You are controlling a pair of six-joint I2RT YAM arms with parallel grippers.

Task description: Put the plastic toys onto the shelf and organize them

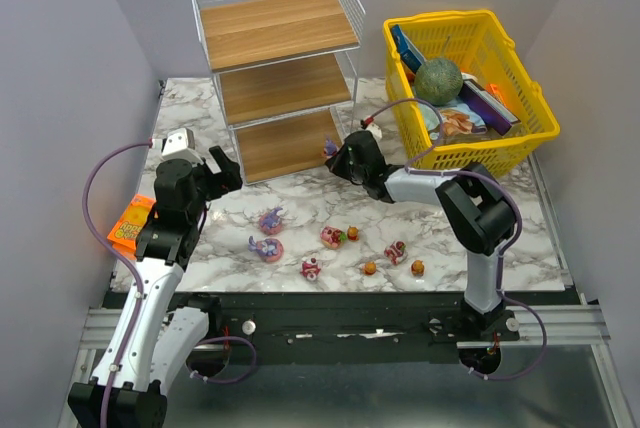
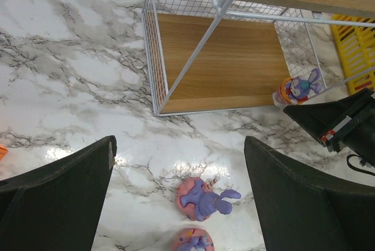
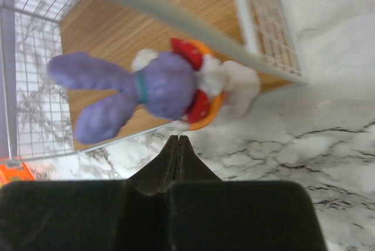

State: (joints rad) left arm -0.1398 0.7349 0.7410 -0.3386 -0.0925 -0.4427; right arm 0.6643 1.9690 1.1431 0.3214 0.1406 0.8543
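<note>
The shelf [image 1: 283, 26] stands at the back, its upper two boards bare. A purple bunny toy [image 3: 167, 84] with an orange ring lies at the bottom board's front right corner [image 2: 297, 87]; whether it rests on the board or the table I cannot tell. My right gripper [image 3: 177, 139] is shut and empty, its tip just short of that toy [image 1: 330, 148]. Several more plastic toys lie on the marble in front, among them a purple-pink one [image 1: 271, 219] and a red-pink one [image 1: 332, 237]. My left gripper [image 2: 179, 145] hangs open above the purple-pink toy [image 2: 206, 198].
A yellow lattice basket [image 1: 530, 128] at the back right holds a green ball [image 1: 438, 79] and packets. An orange packet [image 1: 130, 225] lies at the table's left edge. The right arm stretches low across the table towards the shelf.
</note>
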